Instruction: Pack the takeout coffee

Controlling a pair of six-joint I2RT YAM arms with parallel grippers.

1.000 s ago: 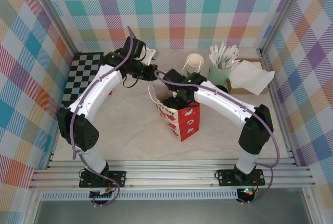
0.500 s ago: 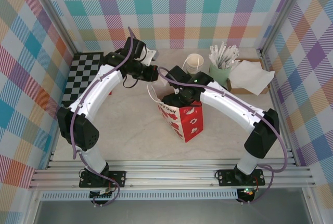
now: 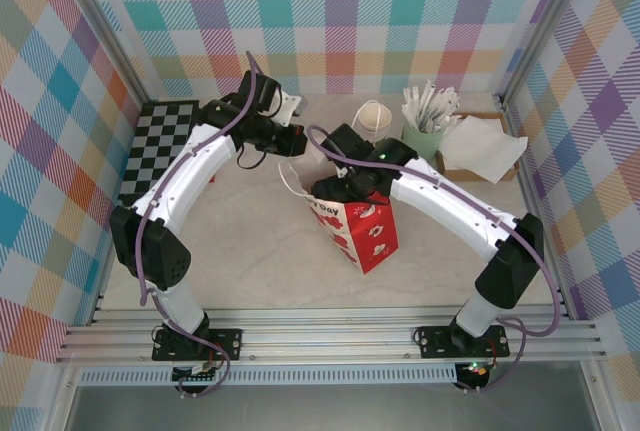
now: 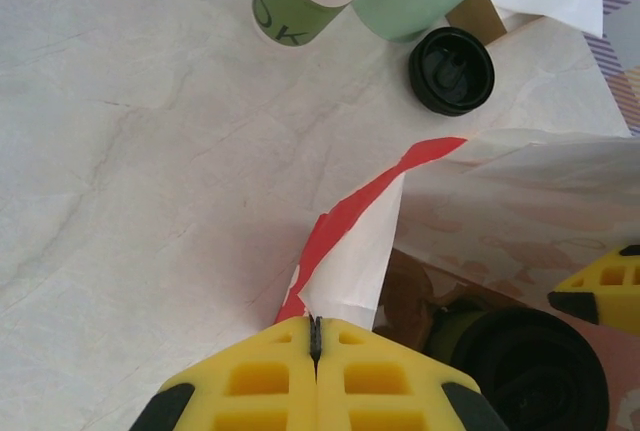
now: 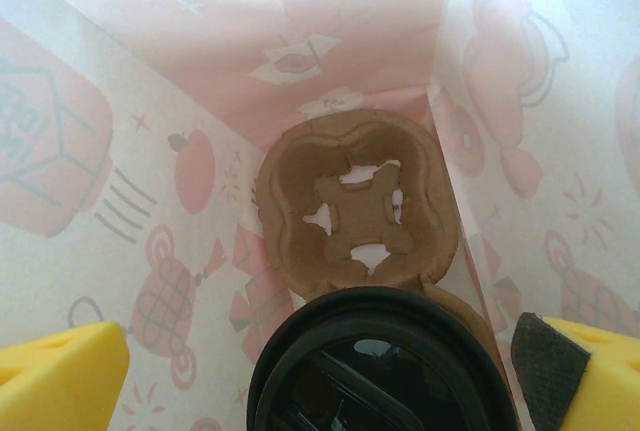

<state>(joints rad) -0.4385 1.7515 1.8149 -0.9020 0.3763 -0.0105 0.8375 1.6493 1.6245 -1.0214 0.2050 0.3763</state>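
A red and white paper bag [image 3: 365, 231] stands mid-table. My left gripper [image 3: 298, 143] is shut on the bag's rim, its yellow fingertips [image 4: 316, 336] pinching the white and red paper edge [image 4: 360, 241]. My right gripper [image 5: 320, 381] reaches down into the bag's mouth and is open. Between its yellow fingers [image 5: 60, 376] is the black lid of a takeout coffee [image 5: 380, 376], seated in a brown cardboard carrier whose other slot [image 5: 350, 201] is vacant. In the left wrist view this cup [image 4: 540, 366] shows inside the bag.
A stack of lidless green cups [image 3: 374, 121], a pale green holder of white sticks [image 3: 428, 131] and white napkins [image 3: 482, 146] stand at the back right. A round black lid [image 4: 452, 69] lies by the holder. A checkered board [image 3: 160, 146] is at the left.
The right arm's elbow has swung out to the right and its wrist has shifted back. The bag has shifted slightly right. The left gripper has kept its hold on the rim.
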